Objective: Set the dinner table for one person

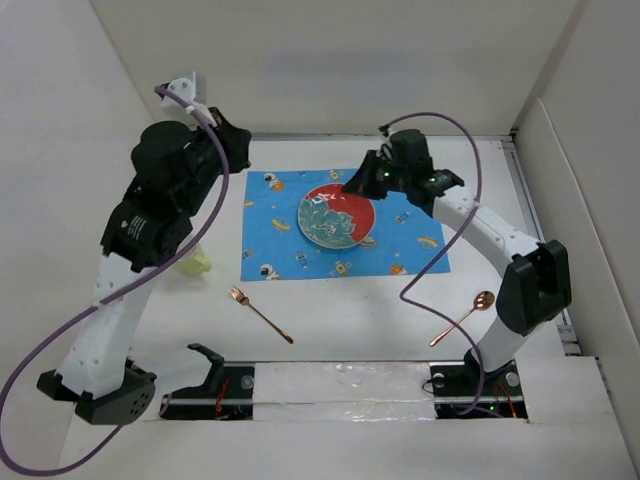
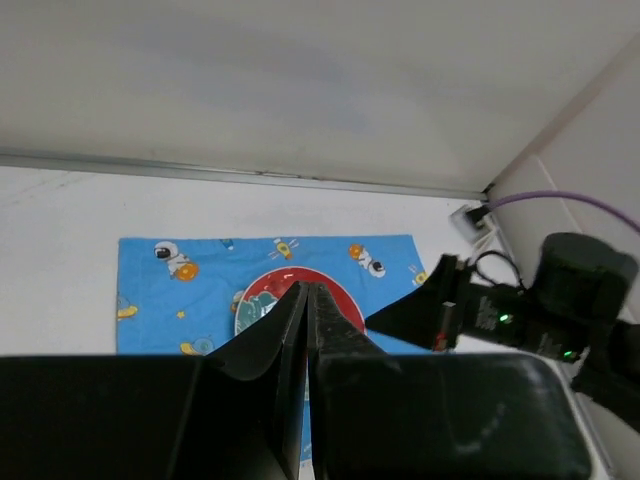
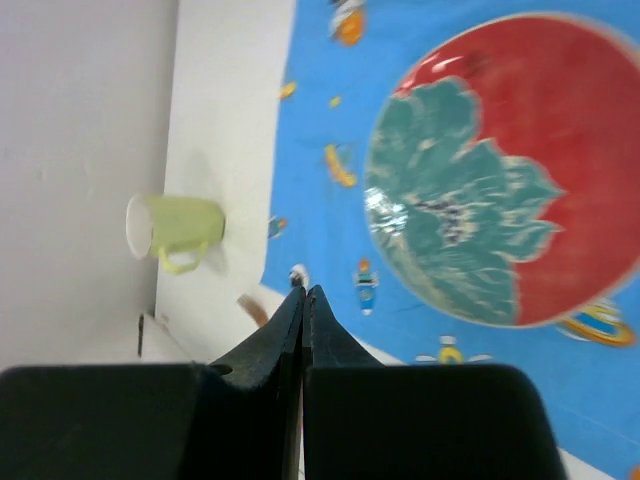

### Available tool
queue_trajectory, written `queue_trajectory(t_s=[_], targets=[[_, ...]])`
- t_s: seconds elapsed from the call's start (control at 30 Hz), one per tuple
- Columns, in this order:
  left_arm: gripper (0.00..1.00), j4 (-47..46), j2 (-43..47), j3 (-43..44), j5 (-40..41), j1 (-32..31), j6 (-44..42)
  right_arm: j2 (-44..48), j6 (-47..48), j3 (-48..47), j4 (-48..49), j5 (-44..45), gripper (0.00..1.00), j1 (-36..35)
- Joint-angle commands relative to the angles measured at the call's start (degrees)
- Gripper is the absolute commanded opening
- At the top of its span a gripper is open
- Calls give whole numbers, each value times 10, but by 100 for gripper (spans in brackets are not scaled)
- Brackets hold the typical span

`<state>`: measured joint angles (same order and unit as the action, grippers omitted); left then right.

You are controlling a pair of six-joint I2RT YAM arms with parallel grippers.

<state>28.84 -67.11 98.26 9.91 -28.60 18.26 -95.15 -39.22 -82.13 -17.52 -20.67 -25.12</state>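
Observation:
The white dinner table (image 1: 350, 315) carries a blue cartoon-print placemat (image 1: 415, 225) with a red and teal plate (image 1: 337, 215) on it. A copper fork (image 1: 260, 313) lies in front of the mat at the left, and a copper spoon (image 1: 465, 317) at the right. A pale green mug (image 1: 197, 262) lies left of the mat, partly hidden by my left arm. My left gripper (image 1: 235, 140) is shut and empty, raised beyond the mat's far left corner. My right gripper (image 1: 356, 182) is shut and empty, above the plate's far edge. The plate also shows in the right wrist view (image 3: 500, 170).
White walls enclose the table at the left, back and right. In the left wrist view my shut fingertips (image 2: 305, 290) stand over the plate (image 2: 262, 300), with the right arm (image 2: 560, 300) beside it. In the right wrist view the mug (image 3: 175, 225) stands upright.

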Motion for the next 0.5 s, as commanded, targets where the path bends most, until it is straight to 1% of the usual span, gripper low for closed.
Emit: queue_trajectory(t_s=[0.0,0.03,0.07,0.13,0.17,0.2,0.23,0.27,0.3,0.33,0.4,0.43,0.47], targets=[[0,18,47,-4,31,0,47,-32,32,-19,18,3,0,-67],[2,22,55,-8,29,0,56,-37,32,-20,34,-10,0,-80],[8,29,64,-15,30,0,65,-45,33,-22,48,-36,0,-109],[12,38,86,-18,30,0,84,-78,41,-46,80,-46,10,-143],[17,49,91,-17,32,0,90,-91,48,-59,87,-46,16,-162],[20,53,101,-13,35,0,94,-120,62,-72,101,-46,28,-197],[23,58,104,-11,37,0,102,-136,67,-100,110,-46,35,-214],[28,66,109,-4,36,0,106,-151,74,-115,118,-44,40,-228],[31,70,112,-1,34,0,105,-166,86,-129,137,-40,48,-256],[34,79,115,3,34,0,102,-196,92,-155,148,-36,52,-269],[36,99,114,13,48,0,100,-226,116,-188,155,-17,59,-291],[36,111,116,18,49,0,100,-260,125,-209,147,-6,61,-310],[36,126,116,23,49,0,100,-278,135,-254,139,23,63,-319]])
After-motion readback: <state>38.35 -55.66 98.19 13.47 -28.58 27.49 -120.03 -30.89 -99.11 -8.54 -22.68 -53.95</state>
